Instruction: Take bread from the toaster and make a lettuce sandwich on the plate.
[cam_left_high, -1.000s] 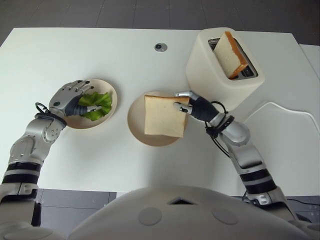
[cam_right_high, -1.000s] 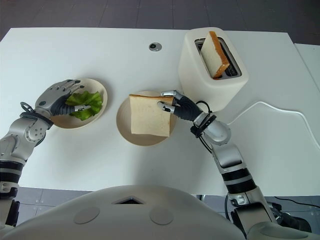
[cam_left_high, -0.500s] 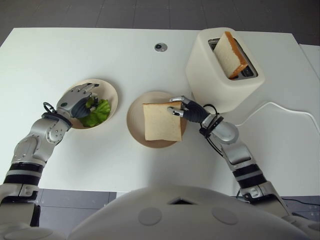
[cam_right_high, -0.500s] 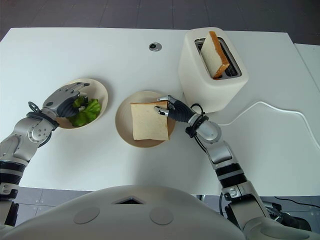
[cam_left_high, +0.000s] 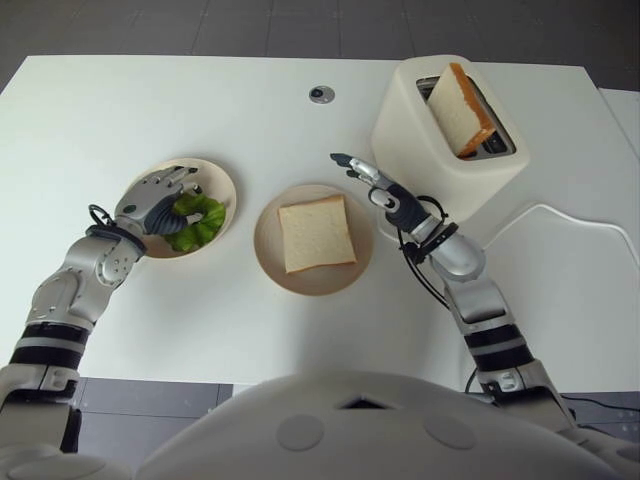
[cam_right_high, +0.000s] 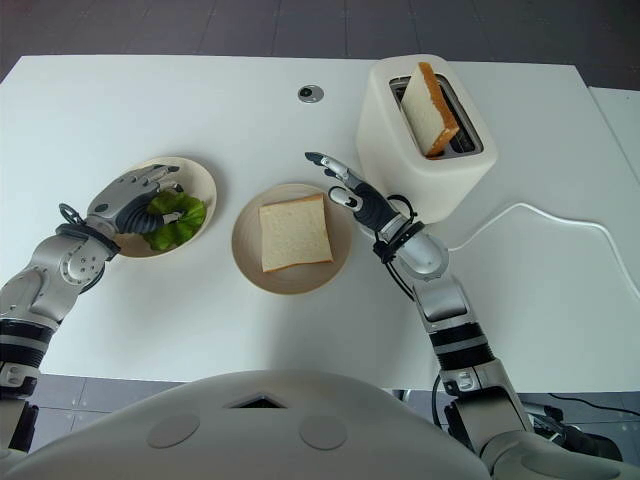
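Table (cam_left_high: 120, 100): white, everything stands on it.

Left hand (cam_left_high: 152, 196): at the left, over the near-left rim of the dish (cam_left_high: 227, 184). Fingers curl down onto the left end of the lettuce (cam_left_high: 198, 218) but have not closed on it. The lettuce lies bunched in the dish, on its near side.

Grommet (cam_left_high: 321, 95): small round fitting in the tabletop, far, centre, well apart from the rest.

Plate (cam_left_high: 268, 250): centre, just right of the dish, not touching it. One slice (cam_left_high: 316, 232) lies flat on it, turned slightly off square, with its right corner near the plate's right rim. Nothing on top of the slice.

Right hand (cam_left_high: 385, 194): between the plate's far-right rim and the toaster (cam_left_high: 425, 150), raised off the table. Fingers (cam_left_high: 345, 161) stretched out straight, pointing far-left. Hand fully open, nothing in it. It is clear of the slice.

Toaster: far right, cream, upright block. Second slice (cam_left_high: 465, 108) stands tilted in the left slot, its top half above the toaster's top. The right slot is dark, contents cannot be told.

Cable (cam_left_high: 560, 212): white, runs from behind the toaster's near-right side across the table to the right.
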